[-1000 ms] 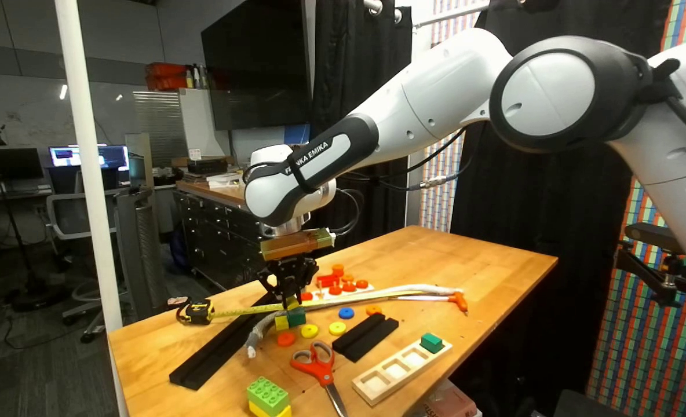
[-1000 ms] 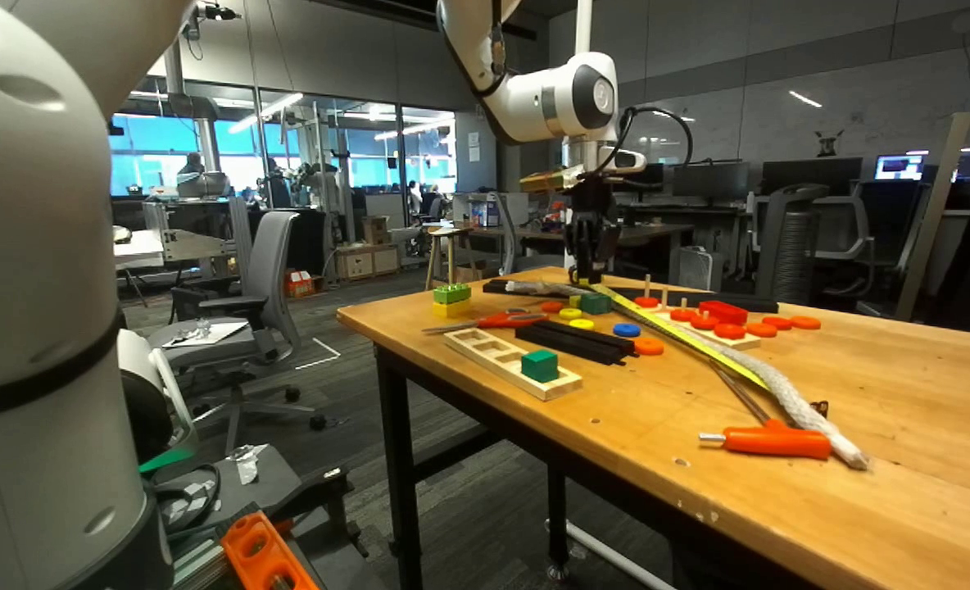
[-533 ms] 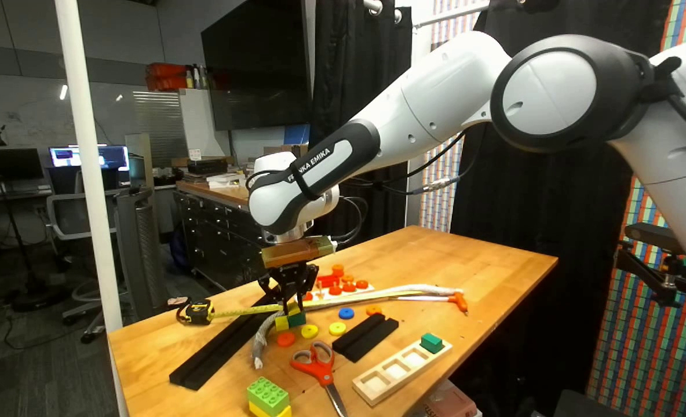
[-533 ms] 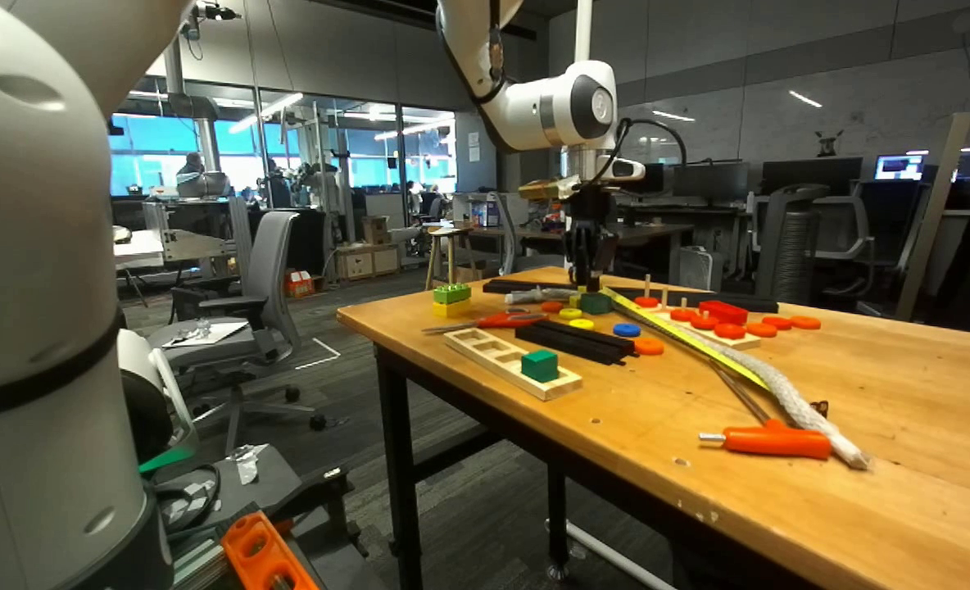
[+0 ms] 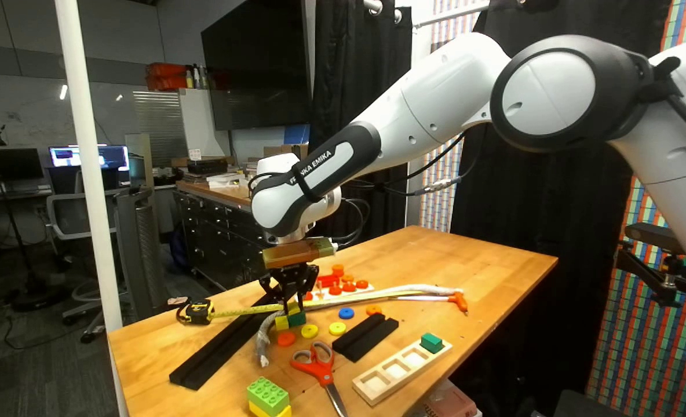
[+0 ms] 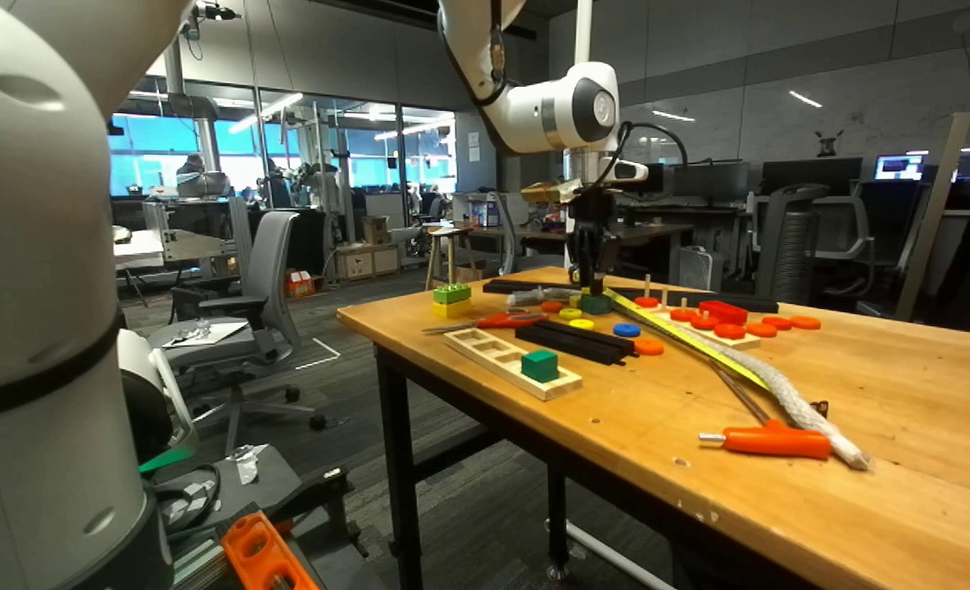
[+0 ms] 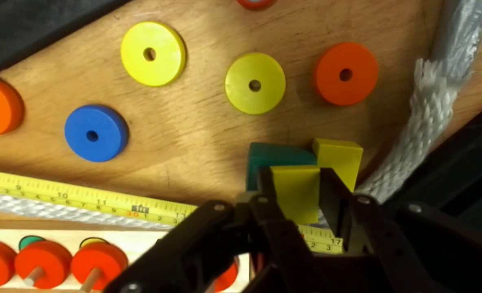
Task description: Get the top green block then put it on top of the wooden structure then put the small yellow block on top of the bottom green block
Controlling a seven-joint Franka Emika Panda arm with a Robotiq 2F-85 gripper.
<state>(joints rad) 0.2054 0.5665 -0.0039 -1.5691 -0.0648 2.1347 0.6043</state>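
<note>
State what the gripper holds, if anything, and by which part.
The gripper holds a small, plain yellow rectangular block, pinched by two opposite side faces.

In an exterior view, FRANKA EMIKA stands in white on the arm [image 5: 447, 87], above the gripper [image 5: 294, 307] — a strap [image 5: 303, 183] cuts across its first word. In the wrist view, the yellow tape [image 7: 82, 196] left of the gripper carries 9, 10, 11, a red 30 and 13, with a dark-boxed mark too blurred to tell. Between the fingers [image 7: 333, 191] it shows 17 — small 2 and 3 beside.
</note>
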